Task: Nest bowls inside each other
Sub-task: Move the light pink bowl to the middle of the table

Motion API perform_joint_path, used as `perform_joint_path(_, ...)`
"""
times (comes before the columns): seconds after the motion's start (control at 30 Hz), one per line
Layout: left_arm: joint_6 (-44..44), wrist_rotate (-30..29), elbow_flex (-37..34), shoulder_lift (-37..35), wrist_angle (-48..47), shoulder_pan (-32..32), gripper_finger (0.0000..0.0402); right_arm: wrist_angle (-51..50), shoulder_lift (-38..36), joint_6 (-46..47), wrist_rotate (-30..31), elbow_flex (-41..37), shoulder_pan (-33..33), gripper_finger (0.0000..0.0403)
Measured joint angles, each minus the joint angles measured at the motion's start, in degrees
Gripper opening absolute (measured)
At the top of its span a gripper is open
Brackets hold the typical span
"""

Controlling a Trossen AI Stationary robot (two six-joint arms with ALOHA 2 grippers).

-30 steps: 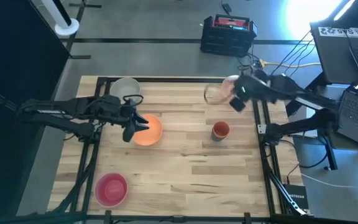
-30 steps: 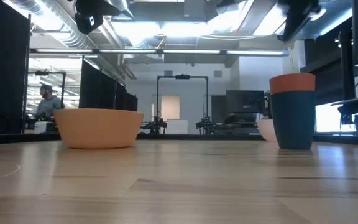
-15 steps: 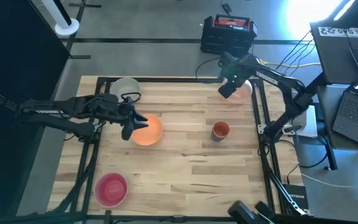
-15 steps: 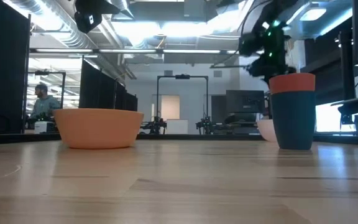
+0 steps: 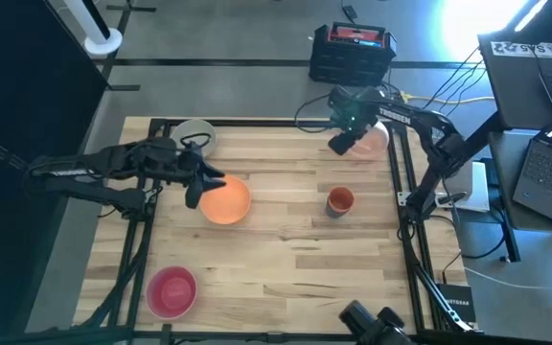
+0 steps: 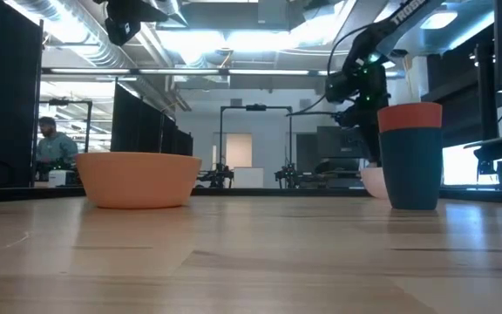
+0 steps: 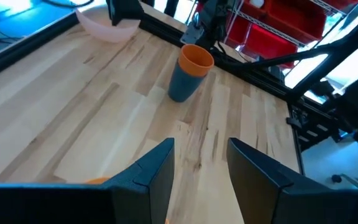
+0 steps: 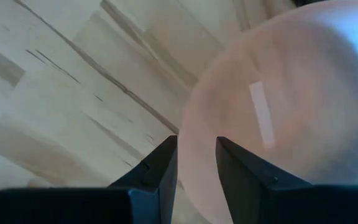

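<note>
The pale peach-pink bowl [image 5: 376, 137] stands at the table's far right. My right gripper [image 8: 194, 146] points down over its left rim, open, one finger outside the rim and one over the bowl's inside; I cannot tell whether they touch it. My left gripper [image 5: 199, 190] hovers open over the left edge of the orange bowl [image 5: 226, 202], with nothing between its fingers [image 7: 160, 165]. A small orange-red cup sits in a dark blue one [image 5: 340, 200] right of centre. The grey-white bowl [image 5: 194, 134] stands at the far left and the pink bowl [image 5: 172, 290] at the near left.
Black frame rails [image 5: 398, 182] run along the table's sides. A black-and-red case [image 5: 351, 48] sits on the floor beyond the far edge, and laptops [image 5: 544, 115] stand to the right. Bare wood [image 5: 286, 259] lies between the bowls. A person [image 6: 55, 148] shows far off in the room.
My right gripper has swung down from high above the table's far right to the pale peach-pink bowl's rim, tipping until it points straight down. Its finger gap looks unchanged. The bowls have stayed where they were.
</note>
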Motion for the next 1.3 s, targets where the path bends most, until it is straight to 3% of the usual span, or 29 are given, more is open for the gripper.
perform_joint_path(0.33, 0.94, -0.01, 0.0, -0.85, -0.02, 0.85, 0.0131, 2.52, 4.94, -1.48, -1.09, 0.0, 0.0, 0.0091)
perform_joint_path(0.5, 1.06, 0.0, 0.0, -1.49, 0.28, 0.83, 0.0131, 2.49, 6.3, -3.71, -1.16, 0.37, 0.68, 0.002)
perform_joint_path(0.9, 2.42, 0.0, 0.0, -2.14, 0.55, 0.83, 0.0131, -3.78, 3.32, -2.74, -3.16, 8.81, 14.95, 0.0001)
perform_joint_path(1.13, 2.45, 0.02, 0.0, -2.18, 0.45, 0.83, 0.0131, -5.86, 6.71, 1.33, -8.93, 22.36, 31.98, 0.0)
perform_joint_path(1.3, 2.72, 0.15, 0.0, -2.16, 0.26, 0.77, 0.0131, -6.26, 13.02, 3.39, -9.48, 29.36, 42.87, 0.0)
